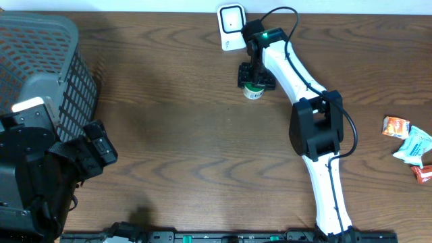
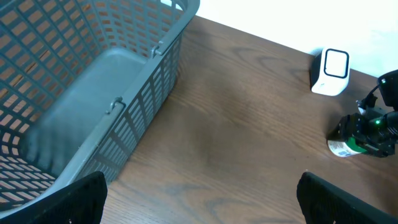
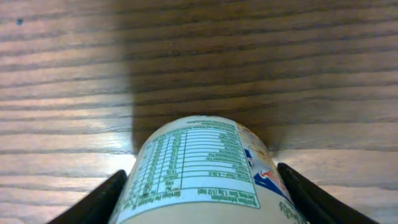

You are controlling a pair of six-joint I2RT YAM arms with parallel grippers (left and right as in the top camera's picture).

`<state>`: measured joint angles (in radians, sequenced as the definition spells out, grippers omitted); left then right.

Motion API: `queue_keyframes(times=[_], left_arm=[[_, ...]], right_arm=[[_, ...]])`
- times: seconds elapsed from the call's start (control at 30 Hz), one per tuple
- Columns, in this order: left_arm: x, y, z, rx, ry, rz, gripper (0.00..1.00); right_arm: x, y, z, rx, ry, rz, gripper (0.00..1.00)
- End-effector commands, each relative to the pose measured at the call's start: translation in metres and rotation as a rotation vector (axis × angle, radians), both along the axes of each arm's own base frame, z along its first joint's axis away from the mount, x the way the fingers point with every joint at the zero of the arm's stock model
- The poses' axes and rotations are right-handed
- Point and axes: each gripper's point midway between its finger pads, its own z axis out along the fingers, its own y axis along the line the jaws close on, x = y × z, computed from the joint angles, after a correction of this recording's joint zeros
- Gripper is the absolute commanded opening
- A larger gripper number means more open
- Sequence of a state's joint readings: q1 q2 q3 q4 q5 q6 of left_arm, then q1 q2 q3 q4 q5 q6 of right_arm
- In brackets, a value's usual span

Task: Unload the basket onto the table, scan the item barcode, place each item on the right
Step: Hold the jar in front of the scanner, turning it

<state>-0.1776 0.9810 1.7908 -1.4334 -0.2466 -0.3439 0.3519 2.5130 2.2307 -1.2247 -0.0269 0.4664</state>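
A nutrition-labelled tub (image 3: 199, 158) is flanked closely by the part-open right gripper (image 3: 202, 177) jaws, its long axis lying along them; a firm hold cannot be told.

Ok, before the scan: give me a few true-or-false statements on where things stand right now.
1. The cup sits between the right hand's fingers. True.
2. The left hand holds the scanner. False: it is open and empty, and the scanner stands at the table's far edge, near the cup.
3. The basket is beside the left hand. True.
4. The packets lie in the basket. False: they lie on the table, on the right arm's side.
5. The cup's nutrition label faces the right wrist camera. True.
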Motion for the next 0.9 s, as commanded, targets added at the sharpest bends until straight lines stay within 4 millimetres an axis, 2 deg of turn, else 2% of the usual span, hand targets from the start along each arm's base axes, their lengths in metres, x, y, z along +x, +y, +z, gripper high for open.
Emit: queue_keyframes(times=[0.0,0.23,0.43,0.7,0.87], left_arm=[[0.001,0.003,-0.003,0.006,0.012,0.023,0.98],[0.001,0.003,-0.003,0.005,0.012,0.023,0.98],[0.001,0.003,-0.003,0.006,0.013,0.023,0.98],[0.001,0.003,-0.003,0.006,0.013,0.023,0.98],[0.001,0.003,-0.003,0.006,0.012,0.023,0.98]], right_arm=[[-0.005,0.001,-0.007,0.002,0.024,-0.001,0.56],[-0.016,0.006,0.001,0.047,0.075,0.02,0.46],[-0.031,0.008,0.01,0.068,0.14,0.019,0.45],[-0.07,0.005,0.032,0.101,0.314,0.023,0.49],[-0.097,0.015,0.044,0.206,0.443,0.057,0.46]])
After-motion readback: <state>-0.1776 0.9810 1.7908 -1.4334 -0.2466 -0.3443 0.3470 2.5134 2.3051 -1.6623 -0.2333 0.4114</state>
